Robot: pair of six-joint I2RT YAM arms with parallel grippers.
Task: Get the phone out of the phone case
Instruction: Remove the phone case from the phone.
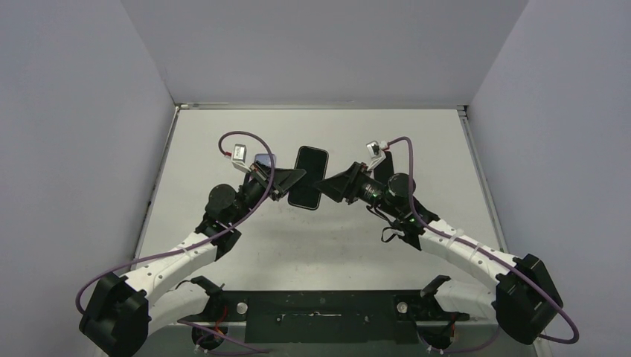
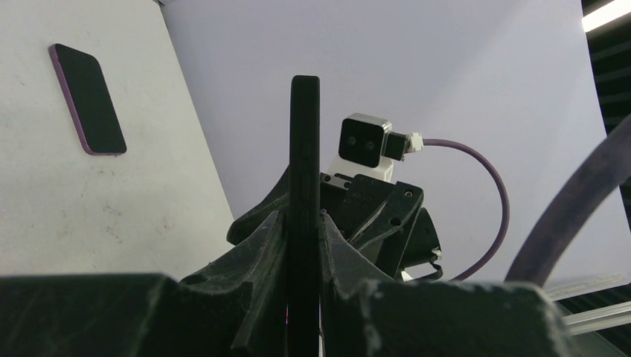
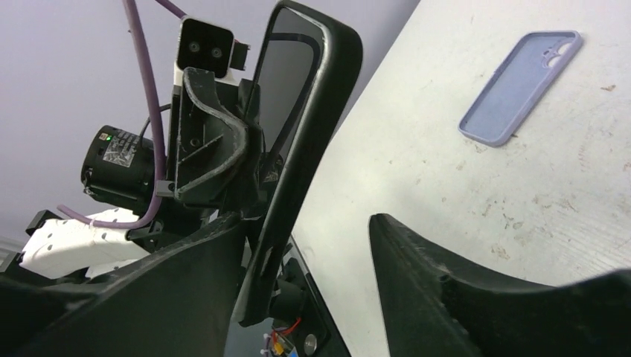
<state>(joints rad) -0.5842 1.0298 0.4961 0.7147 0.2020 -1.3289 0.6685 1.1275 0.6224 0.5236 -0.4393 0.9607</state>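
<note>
Pale walls close in a scuffed white table, and both arms reach in to meet over its middle. Between them is the phone, a dark slab with a glossy black screen. It sits inside a black phone case whose thick, rounded rim stands proud around the glass. From above, the screen faces up and the long side runs away from the arm bases.

The left gripper is clamped on it, one finger pressed flat against each face. In that wrist view the cased phone shows edge-on, rising straight up out of the grip with small side buttons visible.

The right gripper is spread wide at the opposite long edge. Its left finger lies on the screen side, while the other finger stands well apart from the phone.

An empty lilac case lies flat on the table, its inside facing up, near the left gripper. A purple-edged phone lies flat, screen up, on the right arm's side.
</note>
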